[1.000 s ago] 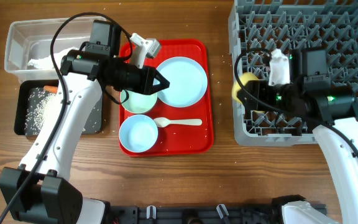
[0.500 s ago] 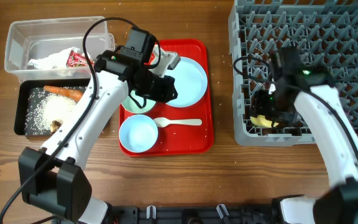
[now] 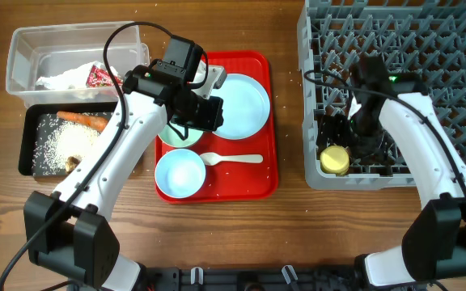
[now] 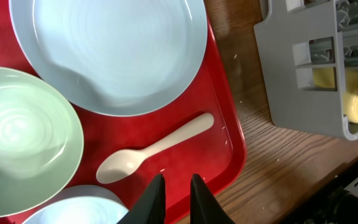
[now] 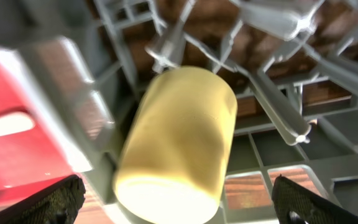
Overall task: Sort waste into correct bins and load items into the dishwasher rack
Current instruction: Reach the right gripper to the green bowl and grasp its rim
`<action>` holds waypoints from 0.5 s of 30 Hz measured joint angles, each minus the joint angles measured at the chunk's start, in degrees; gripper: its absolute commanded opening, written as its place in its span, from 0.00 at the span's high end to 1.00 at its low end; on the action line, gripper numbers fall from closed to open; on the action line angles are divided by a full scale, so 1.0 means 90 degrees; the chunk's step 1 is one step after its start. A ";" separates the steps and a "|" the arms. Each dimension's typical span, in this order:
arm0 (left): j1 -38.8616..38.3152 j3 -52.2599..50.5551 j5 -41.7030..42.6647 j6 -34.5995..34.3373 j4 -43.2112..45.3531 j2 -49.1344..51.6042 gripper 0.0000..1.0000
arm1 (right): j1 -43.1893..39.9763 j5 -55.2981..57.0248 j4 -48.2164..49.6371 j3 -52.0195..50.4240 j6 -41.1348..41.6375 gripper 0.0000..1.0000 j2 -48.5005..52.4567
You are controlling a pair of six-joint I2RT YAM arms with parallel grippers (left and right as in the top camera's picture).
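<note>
From overhead, my right gripper [image 3: 356,133] has dropped in from the left edge of the rack [image 3: 427,32], where it carried the cup [image 3: 334,159] a second ago. The cup now sits in the rack's near-left corner, just beside that gripper. My left gripper [image 3: 207,113] has turned but keeps its place over the red tray [image 3: 267,184], where the plate [image 3: 245,101] meets the green bowl [image 3: 180,136]. In the left wrist view my fingers [image 4: 156,194] are drawn almost together with nothing between them, and the spoon [image 4: 154,149] lies on the tray just ahead. In the right wrist view my fingers [image 5: 48,202] stand wide apart at the frame's lower corners, and the cup rests free among the pegs. So I judge the cup loaded. The spoon, plate, green bowl and blue bowl [image 3: 180,174] remain, and the spoon looks like my left's next pick.
</note>
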 measured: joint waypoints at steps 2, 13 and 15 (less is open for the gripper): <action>0.0000 0.0000 -0.0002 0.0000 0.0000 0.0000 0.86 | 0.0000 -0.0058 -0.0068 0.0367 -0.0017 0.03 0.0000; 0.0403 0.0000 -0.0029 -0.0767 0.0015 -0.0017 0.82 | 0.0653 -0.1353 0.0216 0.1484 -0.0369 0.05 -0.0517; 0.0731 0.0000 -0.0119 -0.0959 -0.0114 -0.0112 0.79 | 0.1069 -0.1287 0.0374 0.1484 -0.0206 0.05 -0.0512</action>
